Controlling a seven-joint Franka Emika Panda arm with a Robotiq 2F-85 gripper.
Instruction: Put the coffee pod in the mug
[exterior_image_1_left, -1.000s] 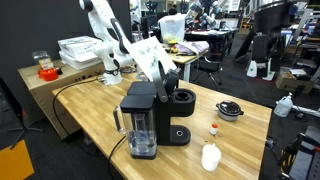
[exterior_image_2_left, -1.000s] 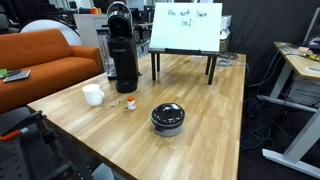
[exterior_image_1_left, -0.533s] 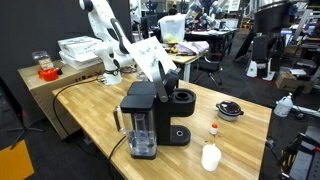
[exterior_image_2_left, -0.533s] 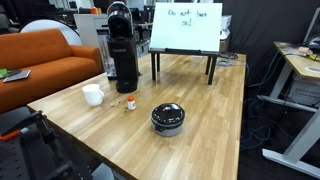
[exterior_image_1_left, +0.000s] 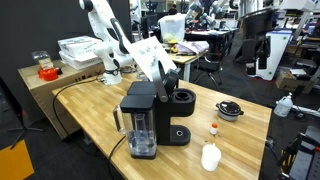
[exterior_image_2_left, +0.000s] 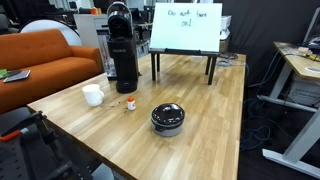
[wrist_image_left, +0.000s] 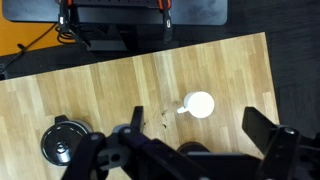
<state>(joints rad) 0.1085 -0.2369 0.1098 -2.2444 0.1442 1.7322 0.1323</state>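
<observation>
- Your gripper (wrist_image_left: 192, 128) hangs high over the table (wrist_image_left: 100, 90); the jaws are spread wide and hold nothing; the fingers (wrist_image_left: 270, 135) frame the mug (wrist_image_left: 200, 104) from above.
- The pod (exterior_image_2_left: 130, 103) stands on the table near the mug, between it and the dish (exterior_image_2_left: 167, 118); in the wrist view it is too small to make out surely.
- The pod is tiny and probably light; come down off-centre and one finger may tip it or push it away; line up on it before you descend.
- The mug is close; a wide-open finger could knock it as you reach in; turn the wrist so both fingers clear it.
- Grip too near the pod's top and it may pop out; release from too high and it may bounce off the mug's rim.
</observation>
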